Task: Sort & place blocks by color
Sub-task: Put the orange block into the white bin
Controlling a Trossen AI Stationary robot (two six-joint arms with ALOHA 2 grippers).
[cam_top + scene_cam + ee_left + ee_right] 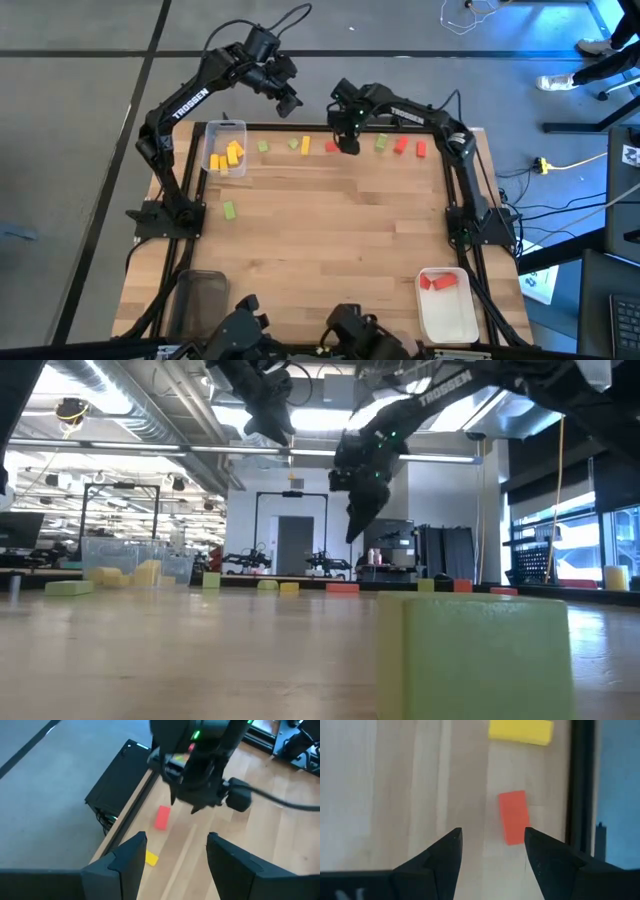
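Note:
Small blocks lie flat in a row near the table's far edge: green (263,146), green (294,144), yellow (306,146), red (331,147), green (381,143), red (400,146) and red (421,149). One more green block (229,210) lies alone toward the left. My right gripper (347,140) (492,845) is open and hovers above the table just beside the red block (513,816), with the yellow block (520,731) beyond it. My left gripper (286,100) (175,852) is open, raised high past the far edge, and looks down on the right gripper (195,785).
A clear tray (211,135) at the far left holds several yellow blocks. A white tray (450,322) at the near right holds red blocks. A dark tray (200,295) sits at the near left. The table's wooden middle is bare. A green block (470,655) fills the low view's foreground.

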